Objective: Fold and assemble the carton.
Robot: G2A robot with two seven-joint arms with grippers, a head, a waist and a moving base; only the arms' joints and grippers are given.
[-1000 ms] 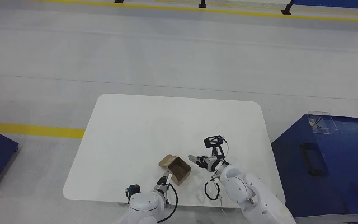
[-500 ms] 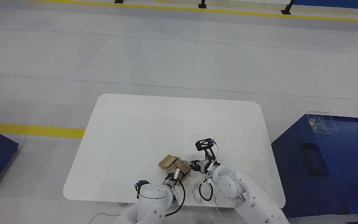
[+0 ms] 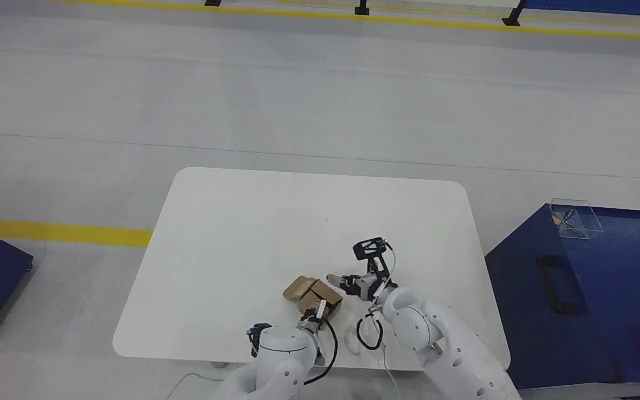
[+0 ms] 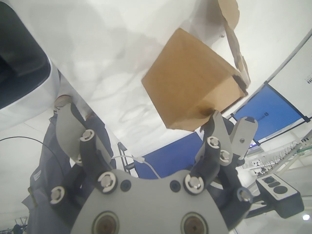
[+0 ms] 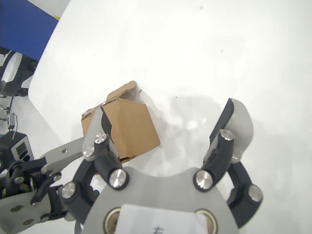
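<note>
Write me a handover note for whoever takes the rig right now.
Left tool: open, just short of the carton, not gripping.
Right tool: open, alongside the carton, not gripping.
Carton: on the table, near the robot-side edge, between both tools.
Done: body squared up into a box shape.
Left: one flap stands open; fold it down and tuck it.

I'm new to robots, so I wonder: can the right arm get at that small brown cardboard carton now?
Likely yes. The open right gripper sits beside the small brown cardboard carton, one finger at its side, nothing between them on the white table.
</note>
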